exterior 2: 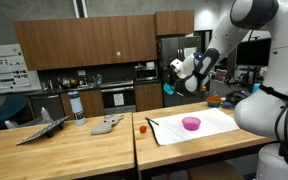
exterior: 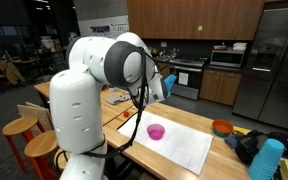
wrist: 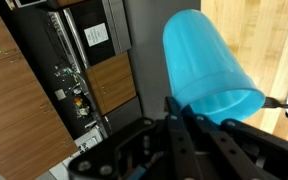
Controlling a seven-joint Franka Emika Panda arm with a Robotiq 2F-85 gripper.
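Observation:
My gripper (wrist: 181,108) is shut on the rim of a light blue plastic cup (wrist: 209,70), which takes up part of the wrist view and lies tilted on its side. In both exterior views the arm holds the blue cup (exterior: 167,80) (exterior 2: 169,87) high in the air above the wooden table. Below it on the table lies a white mat (exterior: 184,148) (exterior 2: 209,127) with a small pink bowl (exterior: 156,131) (exterior 2: 191,123) on it. The gripper (exterior: 159,88) (exterior 2: 176,72) is well above the bowl and apart from it.
An orange bowl (exterior: 222,127) and a stack of blue cups (exterior: 267,160) stand at the table's end. A small red object lies beside the white mat, and on the adjoining table are a grey cloth (exterior 2: 107,125) and a blue-topped bottle (exterior 2: 76,105). Wooden stools (exterior: 22,128) stand beside the table.

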